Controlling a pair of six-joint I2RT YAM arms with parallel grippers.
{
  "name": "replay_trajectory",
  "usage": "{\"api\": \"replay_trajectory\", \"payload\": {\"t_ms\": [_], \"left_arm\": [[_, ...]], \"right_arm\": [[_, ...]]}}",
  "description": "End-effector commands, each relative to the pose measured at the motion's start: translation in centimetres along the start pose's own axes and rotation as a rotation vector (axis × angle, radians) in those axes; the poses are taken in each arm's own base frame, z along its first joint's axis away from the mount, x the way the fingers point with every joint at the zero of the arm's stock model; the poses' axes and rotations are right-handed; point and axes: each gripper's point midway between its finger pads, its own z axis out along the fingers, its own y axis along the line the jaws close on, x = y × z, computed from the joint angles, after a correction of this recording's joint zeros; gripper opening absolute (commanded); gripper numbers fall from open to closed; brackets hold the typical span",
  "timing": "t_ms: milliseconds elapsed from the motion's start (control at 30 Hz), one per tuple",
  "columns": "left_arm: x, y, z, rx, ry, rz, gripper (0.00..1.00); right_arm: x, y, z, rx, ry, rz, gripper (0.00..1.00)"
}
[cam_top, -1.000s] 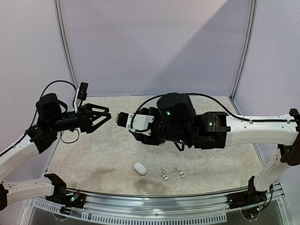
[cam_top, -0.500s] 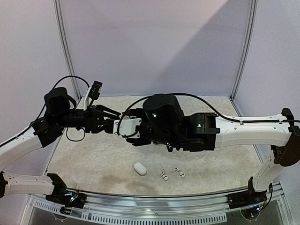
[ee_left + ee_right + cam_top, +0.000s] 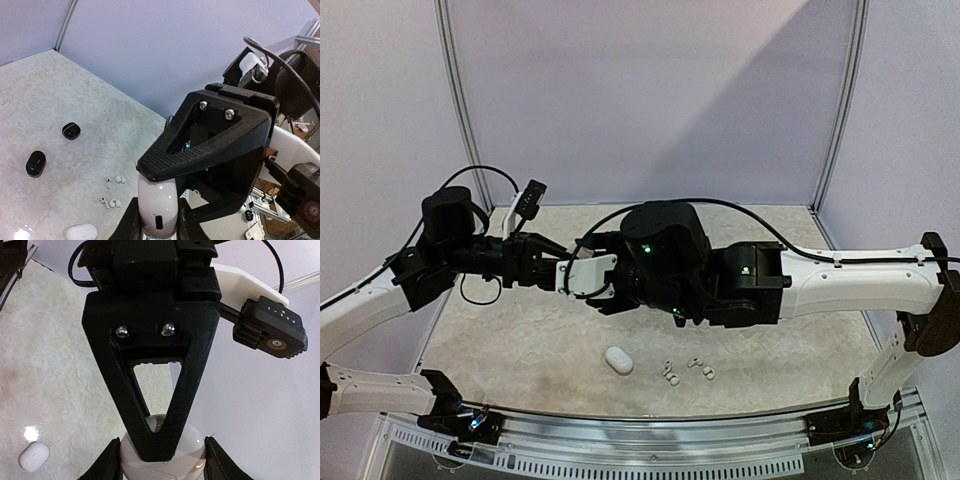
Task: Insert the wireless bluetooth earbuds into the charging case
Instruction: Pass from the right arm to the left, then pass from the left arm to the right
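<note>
Top view: the tiny white earbuds [image 3: 670,376] lie loose on the speckled beige table [image 3: 520,340], near the front edge.

Left wrist: the left gripper [image 3: 156,222] is clamped on a glossy white pebble charging case [image 3: 157,200], held in midair.

Right wrist: the right gripper [image 3: 161,455] is pinching the same case.

Looks like the lid-opening step to me. Next it'll need one arm steady while the other pries.

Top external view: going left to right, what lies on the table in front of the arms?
white case → two white earbuds → two more white earbuds
</note>
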Motion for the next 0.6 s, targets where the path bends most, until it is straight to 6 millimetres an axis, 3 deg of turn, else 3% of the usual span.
{"api": "replay_trajectory", "payload": {"t_ms": [0, 67, 167, 233, 333, 467, 567], "left_arm": [[-0.9, -2.4, -0.3, 0.080, -0.005, 0.102, 0.00], [-2.2, -2.9, -0.9, 0.060, -0.065, 0.163, 0.00], [-3.7, -3.1, -2.0, -0.001, -0.157, 0.256, 0.00], [-4.8, -3.3, -2.7, -0.035, -0.225, 0.301, 0.00], [-5.9, -3.7, -3.1, -0.033, -0.284, 0.313, 0.00], [-6.6, -4.3, -3.3, 0.008, -0.337, 0.283, 0.00], [-6.9, -4.1, -3.3, 0.010, -0.364, 0.254, 0.00]], "right_arm": [[-0.7, -1.0, 0.2, 0.034, -0.016, 0.084, 0.49], [-0.5, -1.4, 0.1, 0.059, -0.005, 0.139, 0.72], [-0.5, -1.4, -0.6, 0.011, -0.021, 0.285, 0.86], [-0.9, -0.8, -1.6, -0.111, -0.084, 0.438, 0.91], [-1.8, 0.0, -3.1, -0.336, -0.223, 0.753, 0.93], [-1.2, -4.2, -5.0, -0.345, -0.356, 1.131, 0.90], [-0.7, -6.1, -5.5, -0.303, -0.408, 1.304, 0.79]]}}
